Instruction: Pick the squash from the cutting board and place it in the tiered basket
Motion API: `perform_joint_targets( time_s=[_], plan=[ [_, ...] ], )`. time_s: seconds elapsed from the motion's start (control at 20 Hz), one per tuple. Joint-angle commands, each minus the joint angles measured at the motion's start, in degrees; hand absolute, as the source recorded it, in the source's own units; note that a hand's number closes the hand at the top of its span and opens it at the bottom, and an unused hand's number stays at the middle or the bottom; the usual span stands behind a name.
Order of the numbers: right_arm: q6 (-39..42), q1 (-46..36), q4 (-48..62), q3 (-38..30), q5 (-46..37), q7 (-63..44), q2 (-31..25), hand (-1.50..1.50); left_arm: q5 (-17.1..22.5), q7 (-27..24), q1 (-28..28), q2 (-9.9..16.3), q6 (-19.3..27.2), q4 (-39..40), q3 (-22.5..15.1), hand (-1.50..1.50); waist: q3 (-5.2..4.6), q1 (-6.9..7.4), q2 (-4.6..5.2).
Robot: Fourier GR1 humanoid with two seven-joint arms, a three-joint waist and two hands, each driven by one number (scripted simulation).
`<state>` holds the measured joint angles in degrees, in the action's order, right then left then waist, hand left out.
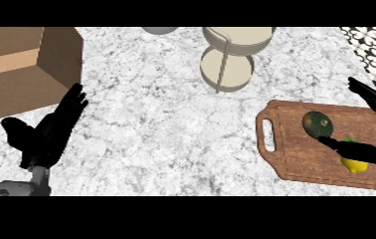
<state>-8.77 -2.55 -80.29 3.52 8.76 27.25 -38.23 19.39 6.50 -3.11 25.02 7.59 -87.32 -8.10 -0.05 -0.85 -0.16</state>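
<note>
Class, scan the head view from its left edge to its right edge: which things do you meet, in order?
Left hand → tiered basket → cutting board handle end → squash → lemon. The right hand overlaps squash and lemon, so I leave it out.

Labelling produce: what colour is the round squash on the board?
Dark green round squash, seen in the head view.

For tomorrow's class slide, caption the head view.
Right hand reaches over wooden cutting board beside dark green squash.

My left hand (46, 131) rests open at the near left, fingers up; my right hand (360, 151) spreads open at the right edge.
</note>
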Motion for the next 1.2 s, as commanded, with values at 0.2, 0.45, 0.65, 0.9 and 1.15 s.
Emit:
perform_joint_targets(
  time_s=[0.2, 0.45, 0.65, 0.9, 1.15],
  plan=[
    [3.7, 4.7, -8.2, 3.1, -15.4, -12.0, -21.0, -1.5, -0.5, -0.1, 0.1, 0.4, -0.2, 0.3, 0.8, 0.0, -0.33, -0.5, -0.21],
    [12.4, 7.1, -15.4, 7.9, -19.3, -22.6, -28.0, -1.5, 0.4, 1.2, -0.7, -0.5, -0.6, 0.0, 1.0, 0.0, -0.17, -0.06, -0.08],
    [13.6, 5.1, -26.0, 13.0, -22.1, -38.0, -22.2, -1.5, -1.6, 2.0, -1.1, -1.9, 0.1, -1.1, -0.3, 0.0, -0.03, 0.73, 0.06],
    [13.5, 5.2, -26.8, 11.4, -27.7, -43.6, -15.5, -1.5, -2.0, 2.7, 1.5, -1.4, -2.5, -3.5, 2.4, 0.0, 0.03, 0.77, 0.06],
    [14.4, 1.7, -18.8, 12.4, -33.9, -44.4, -8.5, -1.5, -3.2, 4.1, 1.8, -2.0, -3.5, -4.7, 3.4, 0.0, 0.05, 0.98, 0.14]
  ],
)
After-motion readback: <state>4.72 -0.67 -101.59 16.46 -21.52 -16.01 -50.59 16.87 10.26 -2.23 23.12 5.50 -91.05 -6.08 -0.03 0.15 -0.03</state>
